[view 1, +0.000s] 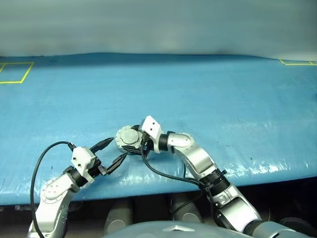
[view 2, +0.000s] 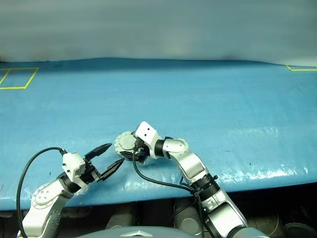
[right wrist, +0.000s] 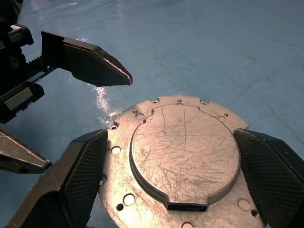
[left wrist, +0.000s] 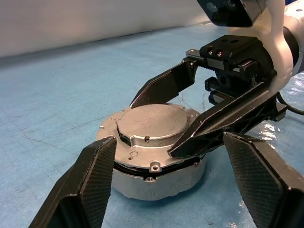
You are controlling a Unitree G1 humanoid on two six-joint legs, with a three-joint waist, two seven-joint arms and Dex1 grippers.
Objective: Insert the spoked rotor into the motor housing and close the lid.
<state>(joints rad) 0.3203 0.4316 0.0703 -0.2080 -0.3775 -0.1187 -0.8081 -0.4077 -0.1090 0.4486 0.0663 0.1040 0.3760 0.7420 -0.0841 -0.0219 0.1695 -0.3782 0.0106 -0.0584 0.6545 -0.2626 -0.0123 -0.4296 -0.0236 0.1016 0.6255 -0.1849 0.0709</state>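
Right now we see the right gripper (right wrist: pixel 178 175) w/ fingers spread wide on either side of the lid (view 1: pixel 131 136), gripping nothing. Lid sits shut on the motor housing (left wrist: pixel 156 178) near the blue table (view 1: pixel 208 94) front edge, so we can't see inside. Left gripper (view 1: pixel 113 151) wide open, empty, just beside it.

A broad table (view 1: pixel 208 94) covered in a blue sheet is stretching across the whole width, its near edge running just above a dark strip below. Yellow tape outlines (view 1: pixel 15 73) are sitting at its far corners (left and right). Behind it a plain pale wall (view 1: pixel 158 25) is rising, and light is glinting off the sheet near the front edge.
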